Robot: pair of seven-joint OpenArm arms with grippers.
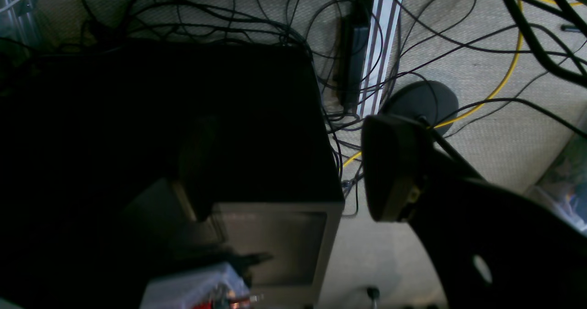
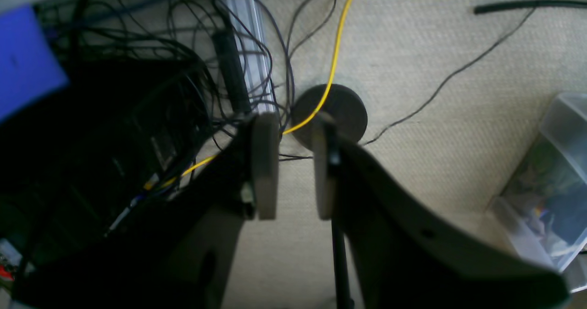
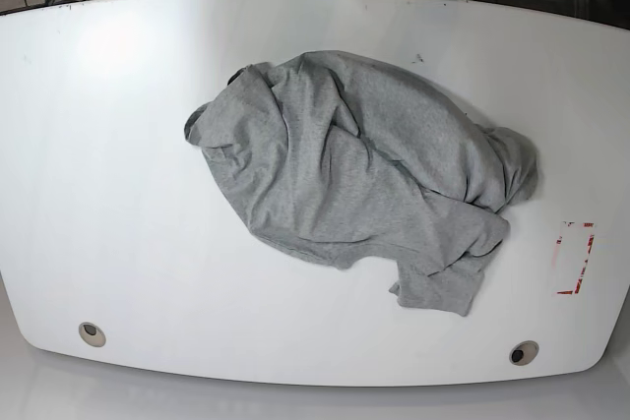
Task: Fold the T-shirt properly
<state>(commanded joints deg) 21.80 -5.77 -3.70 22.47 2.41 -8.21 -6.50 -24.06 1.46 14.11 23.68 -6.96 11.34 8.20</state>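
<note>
On the white table, spread across its middle and toward the right-hand part of the base view, lies the T-shirt, a crumpled heap of light heather-grey cotton with soft rolled folds and no lettering showing. Its long axis runs diagonally, from a bunched lobe at the far left to a loose flap hanging toward the near right edge of the table. Nothing about it is flattened yet, so I judge the folding has not begun.

Neither arm appears over the table. Both wrist cameras look down at beige woven carpet off the table, strewn with black cables and a yellow cable. The right gripper shows two flat pads with a narrow empty gap between them. Of the left gripper both dark fingers are visible, with a wide gap between them, so it stands open.

Which arm is nearer the shirt cannot be read here; either must first travel in over the table before reaching the cloth.
</note>
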